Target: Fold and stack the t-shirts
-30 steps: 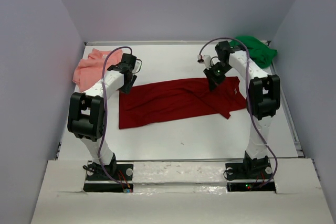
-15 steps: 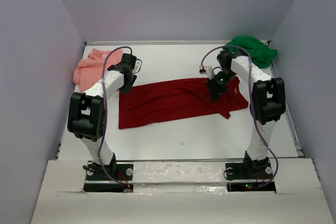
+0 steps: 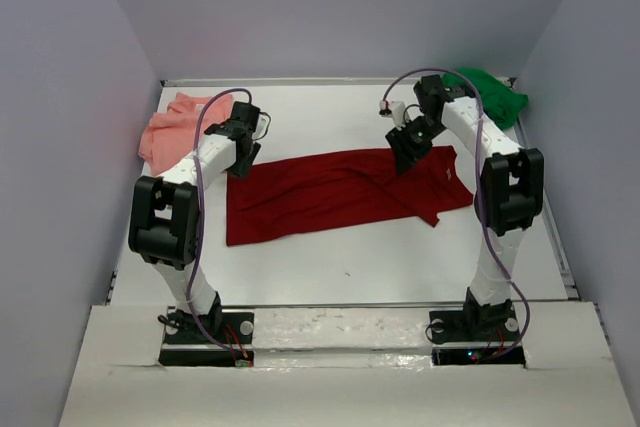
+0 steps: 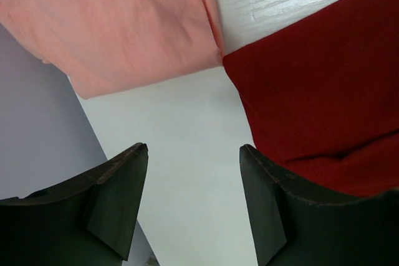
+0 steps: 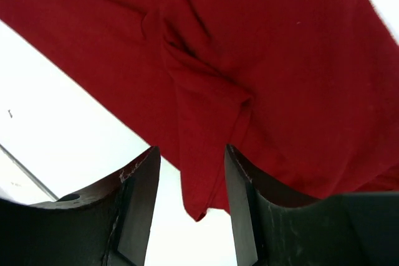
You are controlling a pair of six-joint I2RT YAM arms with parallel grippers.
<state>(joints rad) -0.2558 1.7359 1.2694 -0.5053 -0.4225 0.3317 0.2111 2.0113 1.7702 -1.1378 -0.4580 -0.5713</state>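
- While the left arm (image 3: 165,209) hadn't budged, its jaws released and hanging over bare surface (image 3: 350,267) at the red shirt's (image 3: 320,195) left end, the right arm (image 3: 505,187) had been busy. Its jaws were clenched a second before and dipped onto the shirt's right end; now they stood apart and lifted clear, with nothing in them.
- I'd read that as a drop-off: whatever cloth it carried got laid down. The red shirt lay spread mid-surface with a flap doubled over near its right end. An early fold at best, nowhere near a neat packet.
- The pink shirt (image 3: 175,127) was bunched in the far left corner and the green shirt (image 3: 490,95) in the far right one, so no stack yet.
- Hard to see: from above, the right wrist covered part of the red shirt's right end. Its own camera only caught creases and one loose corner, so I couldn't tell which part got folded.
- The green shirt sat partly behind the right arm. The left arm hid where pink and red met, though the left wrist view had them touching at a corner.
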